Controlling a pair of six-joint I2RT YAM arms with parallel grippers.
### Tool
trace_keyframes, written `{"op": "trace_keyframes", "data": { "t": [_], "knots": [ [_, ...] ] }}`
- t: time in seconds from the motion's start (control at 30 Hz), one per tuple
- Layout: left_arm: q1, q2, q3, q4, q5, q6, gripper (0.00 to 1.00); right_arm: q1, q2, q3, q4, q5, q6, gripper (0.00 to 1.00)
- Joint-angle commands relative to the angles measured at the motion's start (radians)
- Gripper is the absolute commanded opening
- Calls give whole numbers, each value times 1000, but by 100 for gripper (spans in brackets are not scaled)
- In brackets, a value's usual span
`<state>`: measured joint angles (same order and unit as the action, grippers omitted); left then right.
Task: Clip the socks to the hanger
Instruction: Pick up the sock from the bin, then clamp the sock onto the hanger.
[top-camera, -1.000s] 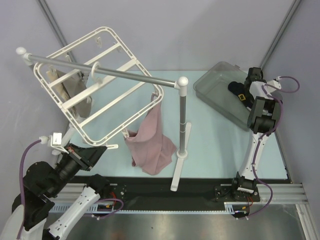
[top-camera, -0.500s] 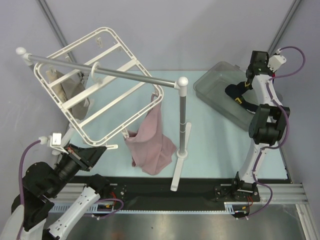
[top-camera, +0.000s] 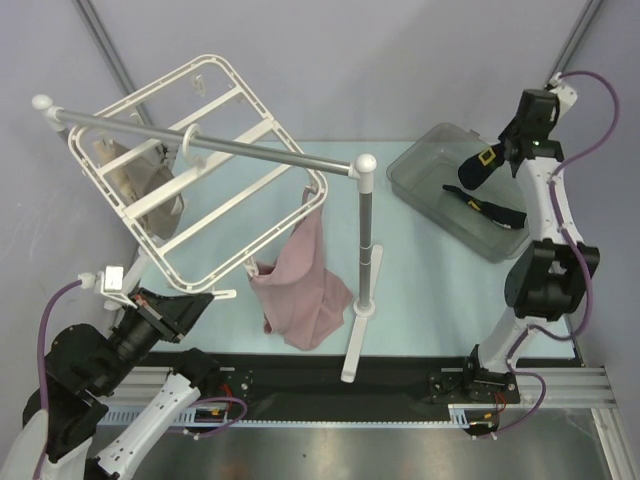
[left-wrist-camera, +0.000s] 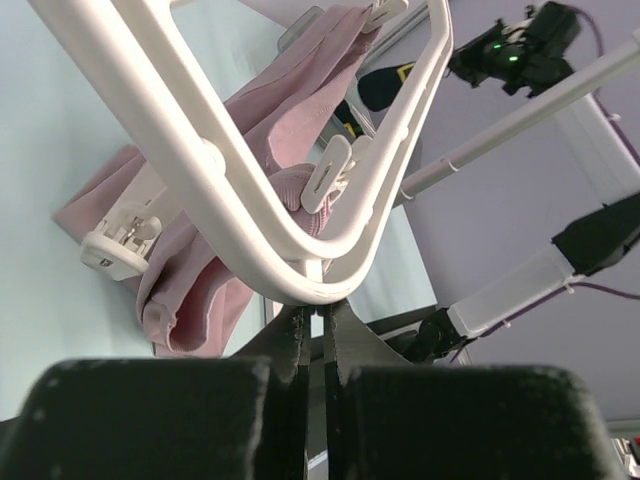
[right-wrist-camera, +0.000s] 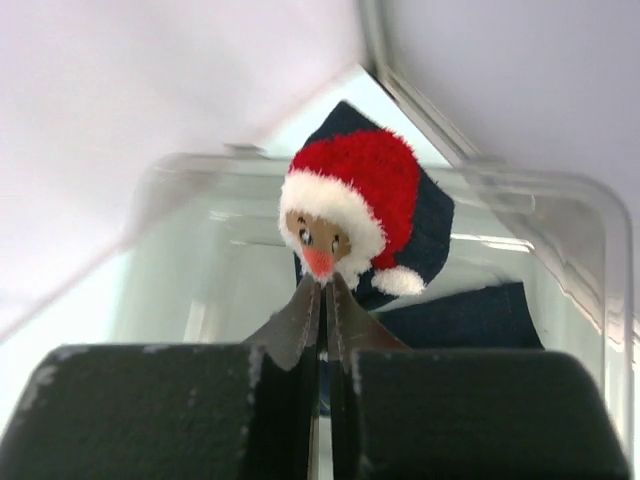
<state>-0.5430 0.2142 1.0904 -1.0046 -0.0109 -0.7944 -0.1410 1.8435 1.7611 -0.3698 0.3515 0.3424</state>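
Note:
The white hanger hangs tilted from the silver rail. My left gripper is shut on its near corner; in the left wrist view the fingers pinch the curved rim, with small clips beside them. My right gripper is shut on one dark navy sock and holds it above the bin. In the right wrist view the gripper grips that sock below its red-and-white Santa patch. The second sock lies in the bin, and it also shows in the right wrist view.
A clear plastic bin stands at the back right. The silver rail stand with white knobs rises mid-table. A pink cloth hangs from the hanger's near side, and a beige cloth from its left side.
My right arm has risen and swung back with the sock, lifting it out of the bin. The left arm and the hanger have not moved.

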Motion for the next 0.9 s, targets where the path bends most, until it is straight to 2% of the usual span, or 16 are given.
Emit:
{"op": "trace_keyframes", "data": {
  "t": [0.0, 0.1, 0.13, 0.23, 0.27, 0.33, 0.43, 0.47, 0.53, 0.63, 0.67, 0.7, 0.73, 0.77, 0.83, 0.87],
  "knots": [
    [-5, 14, 11, -43, 51, 12, 0, 1, -258, 55, -27, -101, -11, 0],
    [-5, 10, 3, -20, 60, 1, 0, -2, -383, 31, 43, -198, -48, 0],
    [-3, 4, 2, -16, 63, 1, 0, 7, -483, -10, 80, -225, -66, 0],
    [-5, -6, 8, -9, 49, 3, 0, 40, -646, -69, 236, -351, -94, 0],
    [-3, -12, 9, -11, 45, 3, 0, 64, -682, -71, 283, -438, -98, 0],
    [-5, -16, 14, -17, 40, 3, 0, 90, -760, -63, 316, -518, -106, 0],
    [-5, -27, 23, -31, 34, 0, 0, 129, -808, -23, 351, -710, -83, 0],
    [-5, -33, 26, -35, 29, 0, 0, 130, -817, 32, 342, -829, -60, 0],
    [-5, -36, 29, -46, 26, 1, 0, 132, -825, 67, 359, -963, 41, 0],
    [-5, -39, 28, -48, 31, 1, 0, 132, -860, 64, 518, -1236, 272, 0],
    [-5, -41, 28, -49, 32, 0, 0, 130, -874, 54, 658, -1282, 346, 0],
    [-5, -42, 26, -49, 32, 0, 0, 129, -876, 58, 714, -1327, 416, 0],
    [-5, -42, 25, -49, 32, -2, 0, 124, -876, 57, 786, -1365, 599, 0],
    [-5, -41, 25, -46, 35, -2, 0, 121, -874, 55, 945, -1432, 689, 0],
    [-5, -42, 22, -43, 37, -3, 0, 136, -877, 25, 1032, -1471, 832, 0],
    [-5, -42, 19, -39, 42, -5, 0, 194, -891, 2, 1057, -1474, 886, 0]
  ]
}}
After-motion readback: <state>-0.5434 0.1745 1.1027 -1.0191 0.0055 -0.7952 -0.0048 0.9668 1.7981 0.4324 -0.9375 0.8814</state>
